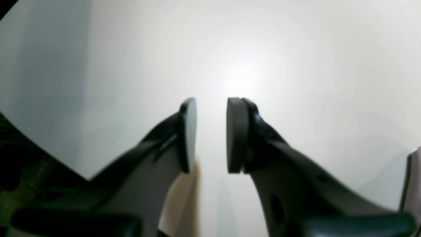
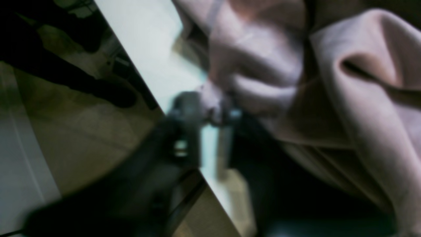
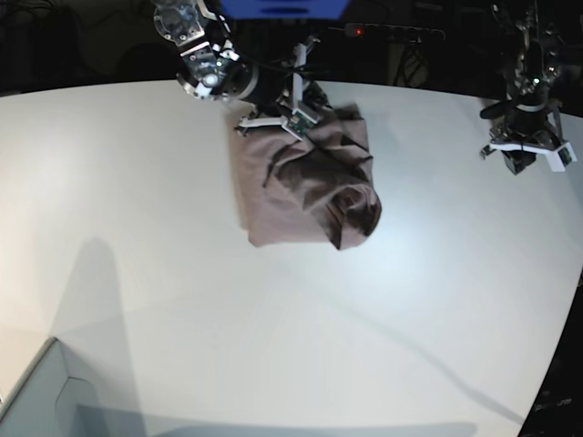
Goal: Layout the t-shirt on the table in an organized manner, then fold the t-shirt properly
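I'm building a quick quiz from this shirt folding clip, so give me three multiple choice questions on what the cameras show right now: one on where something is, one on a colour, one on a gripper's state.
1. Where on the table does the t-shirt lie?
A. by the far edge
B. at the near edge
C. hanging off a side

2. What colour is the t-shirt?
A. navy blue
B. dusty mauve
C. bright green

3. What is the right gripper doing?
A. open above bare table
B. shut on the t-shirt
C. holding a box

Answers: 1 A, the base view shows it bunched beside the far edge. 2 B, pinkish grey-brown cloth in the right wrist view. 3 B, a pinch of cloth sits between its jaws.
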